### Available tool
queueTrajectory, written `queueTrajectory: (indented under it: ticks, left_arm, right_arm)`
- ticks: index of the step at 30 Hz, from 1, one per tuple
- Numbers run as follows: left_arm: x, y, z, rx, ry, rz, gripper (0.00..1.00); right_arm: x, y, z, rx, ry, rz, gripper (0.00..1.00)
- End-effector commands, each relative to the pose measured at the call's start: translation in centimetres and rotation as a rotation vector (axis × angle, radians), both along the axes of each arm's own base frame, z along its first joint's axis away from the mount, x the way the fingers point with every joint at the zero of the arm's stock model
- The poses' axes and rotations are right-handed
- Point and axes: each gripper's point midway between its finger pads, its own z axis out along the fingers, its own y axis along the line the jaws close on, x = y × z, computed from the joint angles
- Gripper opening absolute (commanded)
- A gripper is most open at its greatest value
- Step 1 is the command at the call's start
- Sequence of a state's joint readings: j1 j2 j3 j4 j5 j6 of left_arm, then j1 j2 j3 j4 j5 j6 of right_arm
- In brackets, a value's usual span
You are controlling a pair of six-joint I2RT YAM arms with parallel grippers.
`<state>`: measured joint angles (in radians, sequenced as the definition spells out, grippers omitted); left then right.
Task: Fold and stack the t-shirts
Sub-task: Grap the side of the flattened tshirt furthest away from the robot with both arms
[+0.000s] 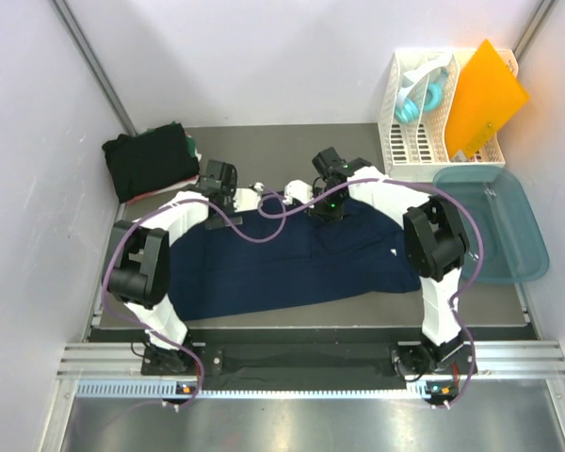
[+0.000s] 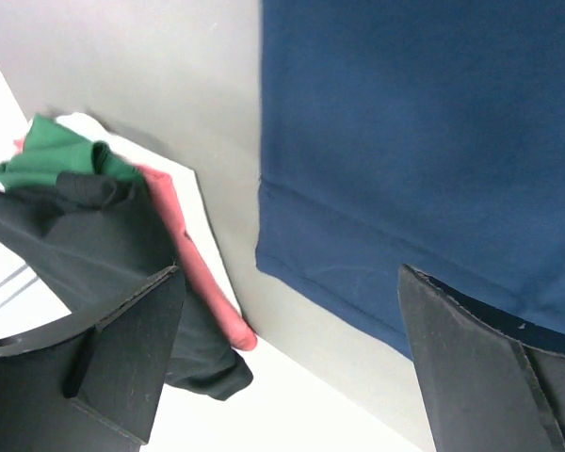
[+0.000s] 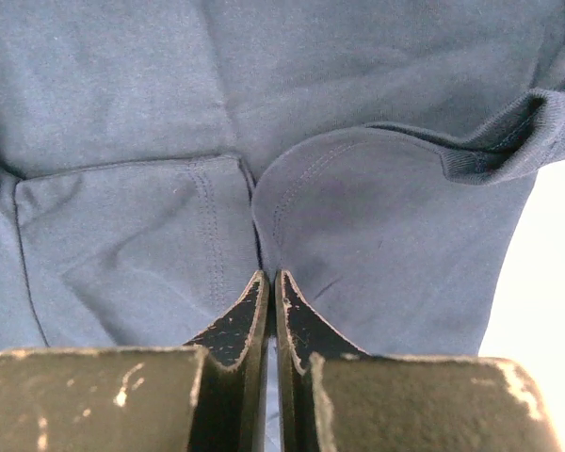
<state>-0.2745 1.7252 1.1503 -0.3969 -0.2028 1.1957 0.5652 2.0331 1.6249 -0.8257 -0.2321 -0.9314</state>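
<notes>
— Where's the navy t-shirt (image 1: 292, 264)?
— Spread mid-desk (image 1: 264, 146). The right pincer (image 3: 269, 282) pinches a fold near its collar.
— And the left pincer (image 2: 290, 273)?
— Spread wide over the shirt's corner, beside the pile of shirts (image 1: 151, 162). The teal tub (image 1: 508, 226) and white rack (image 1: 424, 141) sit far right.

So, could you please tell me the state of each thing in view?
Navy blue cloth t-shirt: spread out flat.
Pile of dark cloth shirts: folded, stacked.
Left gripper: open, empty.
Right gripper: shut on the navy t-shirt.
Teal plastic tub: upright, looks empty.
</notes>
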Motion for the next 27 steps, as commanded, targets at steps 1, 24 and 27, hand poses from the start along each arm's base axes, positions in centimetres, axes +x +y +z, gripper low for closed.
queueTrajectory:
  ticks: [1,24,27]
  left_arm:
    - [1.5,2.5,-0.1,-0.015,-0.040,0.091,0.99]
    - [5.2,9.6,-5.0,-0.097,0.454,0.002,0.95]
    - [4.5,9.6,-4.9,-0.095,0.486,-0.011,0.91]
  right_arm:
    - [1.4,1.3,2.1,0.028,-0.080,-0.002,0.00]
    - [3.4,-2.0,7.0,-0.044,-0.243,-0.099,0.00]
    - [3.3,-2.2,7.0,-0.053,-0.242,-0.110,0.00]
